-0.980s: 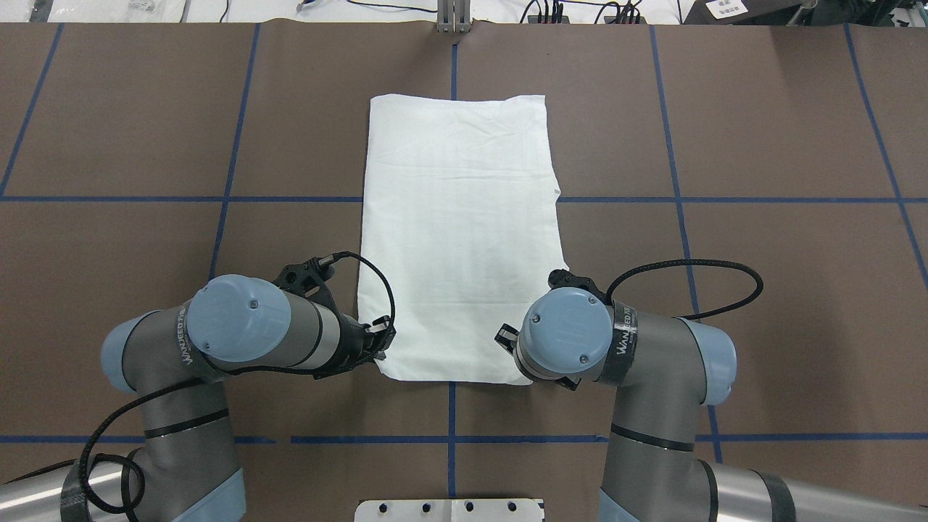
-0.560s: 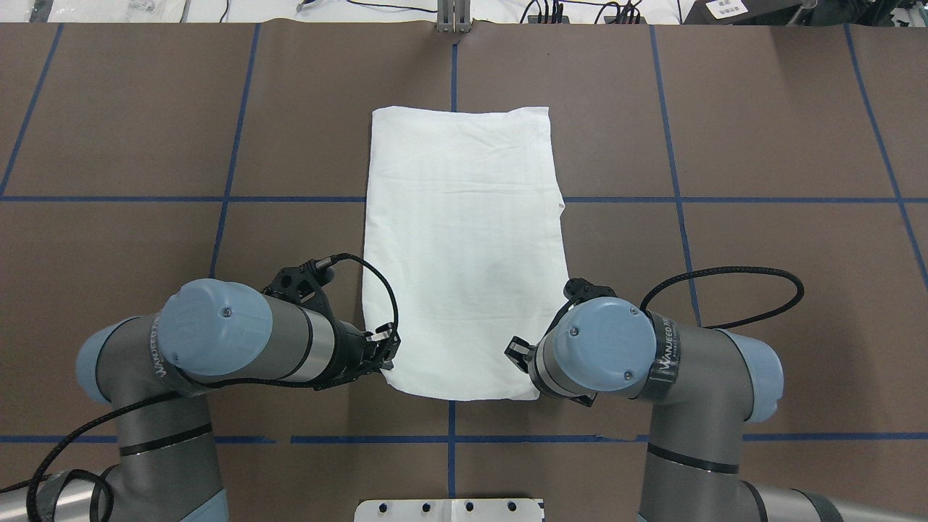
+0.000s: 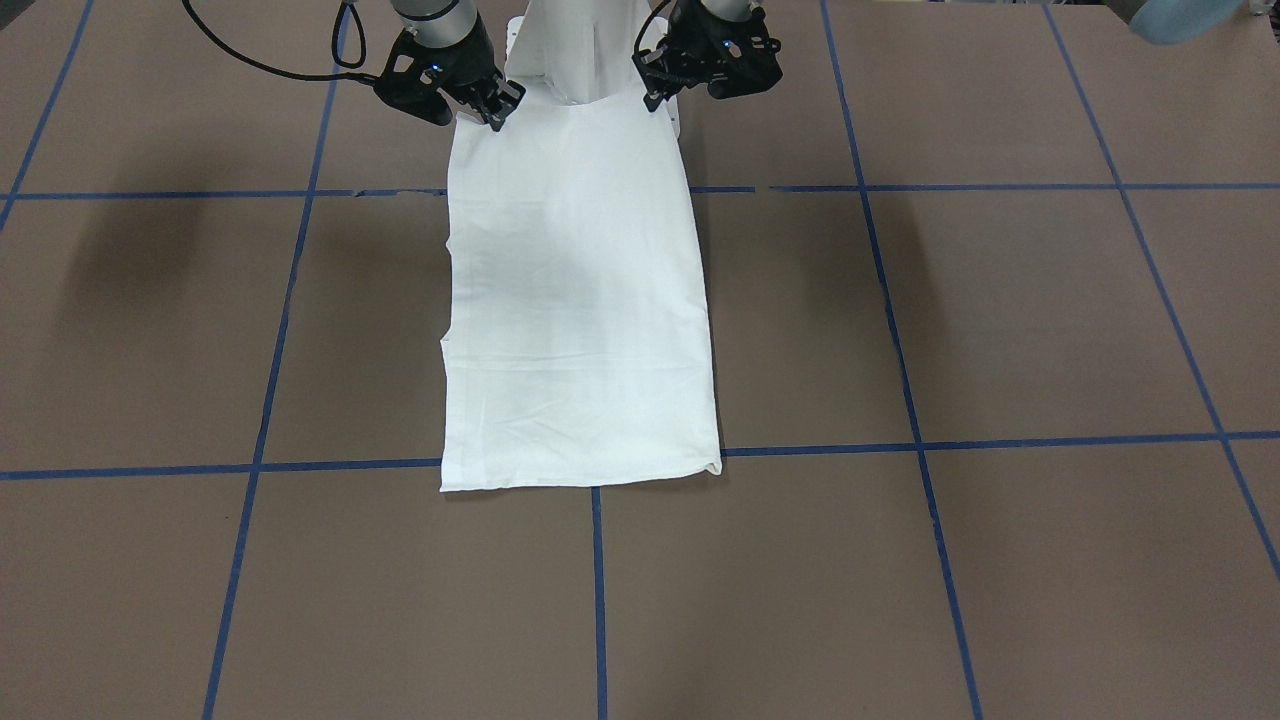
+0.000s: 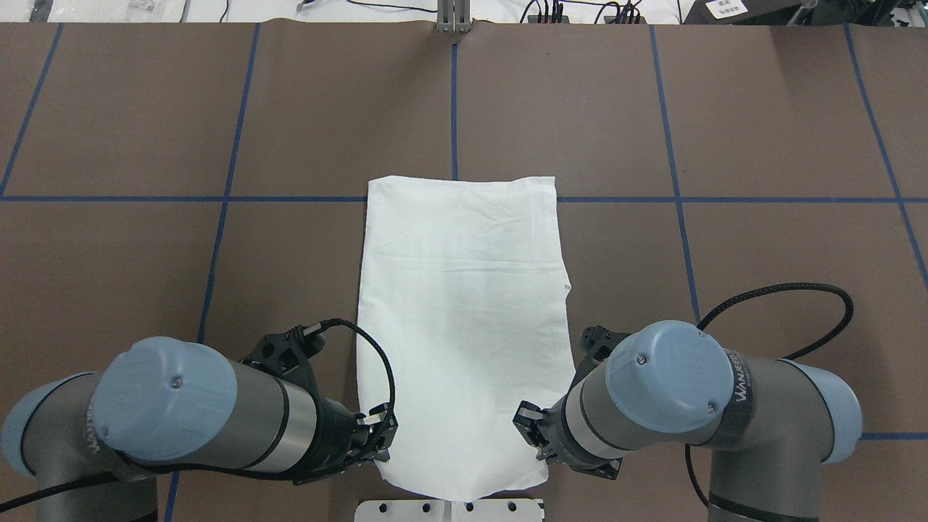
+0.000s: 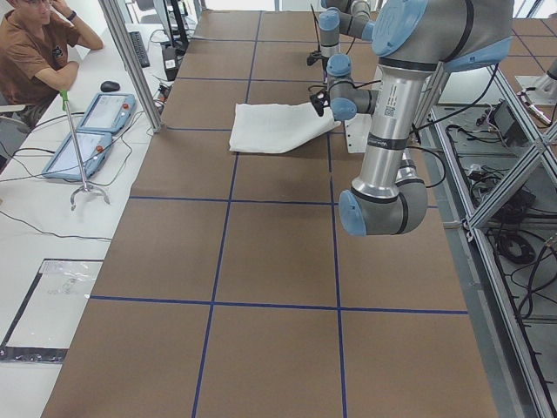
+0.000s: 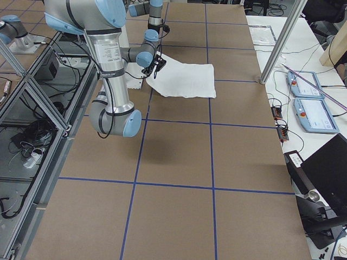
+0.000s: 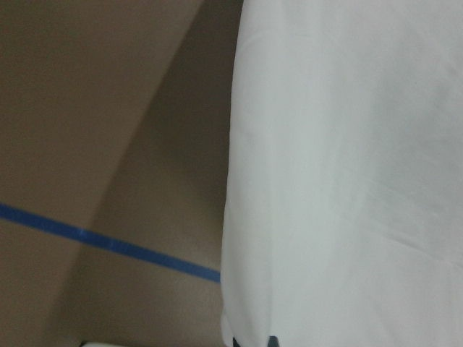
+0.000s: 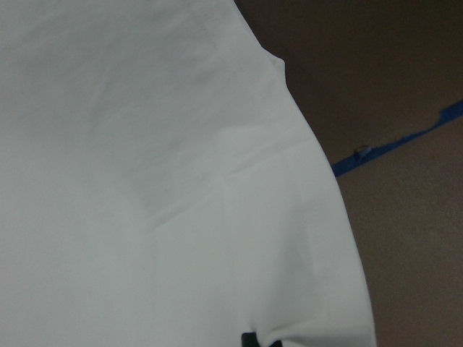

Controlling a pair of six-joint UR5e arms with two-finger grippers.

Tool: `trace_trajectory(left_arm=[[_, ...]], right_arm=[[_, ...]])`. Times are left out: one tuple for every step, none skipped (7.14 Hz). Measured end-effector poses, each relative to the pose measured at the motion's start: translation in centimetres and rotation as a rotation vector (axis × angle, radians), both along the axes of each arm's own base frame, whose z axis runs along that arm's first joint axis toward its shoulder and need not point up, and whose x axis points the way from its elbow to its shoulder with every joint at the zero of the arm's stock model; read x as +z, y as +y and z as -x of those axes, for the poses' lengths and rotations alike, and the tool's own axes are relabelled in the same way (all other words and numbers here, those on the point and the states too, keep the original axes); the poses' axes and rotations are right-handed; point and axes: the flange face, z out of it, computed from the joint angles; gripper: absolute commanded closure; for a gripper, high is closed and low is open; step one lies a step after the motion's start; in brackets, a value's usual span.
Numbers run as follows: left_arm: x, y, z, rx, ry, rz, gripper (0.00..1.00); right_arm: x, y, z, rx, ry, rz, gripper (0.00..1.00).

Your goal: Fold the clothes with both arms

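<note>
The clothes (image 4: 464,319) are one white T-shirt folded into a long plain strip on the brown table, also seen in the front view (image 3: 580,300). My left gripper (image 4: 378,441) is shut on its near left corner. My right gripper (image 4: 533,435) is shut on its near right corner. In the front view the left gripper (image 3: 660,92) and right gripper (image 3: 495,108) hold that end slightly raised. The near edge hangs over the white base plate (image 4: 449,510). Both wrist views show white cloth (image 7: 340,181) (image 8: 181,181). No print, sleeves or collar show.
Blue tape lines (image 4: 109,199) grid the brown table. Cables and plugs lie along its far edge (image 4: 580,11). A person (image 5: 35,52) sits at a side bench with tablets (image 5: 87,131). Aluminium frame (image 6: 38,97) and wiring run behind the robot.
Both arms have drawn back toward the robot's base, dragging the shirt with them. Its far edge has slid less than half a grid square nearer. Both grips have stayed shut.
</note>
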Motion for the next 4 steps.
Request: trace_trajectory(left_arm=[[-0.1, 0.5, 0.2, 0.009, -0.004, 0.006, 1.00], [0.1, 0.4, -0.2, 0.009, -0.014, 0.008, 1.00], [0.7, -0.9, -0.7, -0.016, -0.032, 0.008, 1.00], [1.0, -3.7, -0.6, -0.067, -0.043, 0.006, 1.00]], right_arm=[[-0.1, -0.3, -0.1, -0.003, -0.003, 0.004, 1.00], [0.3, -1.7, -0.1, 0.018, 0.005, -0.001, 1.00], [0.8, -4.0, -0.1, 0.049, 0.017, -0.014, 1.00], [1.0, -6.5, -0.4, 0.084, 0.025, -0.027, 1.00]])
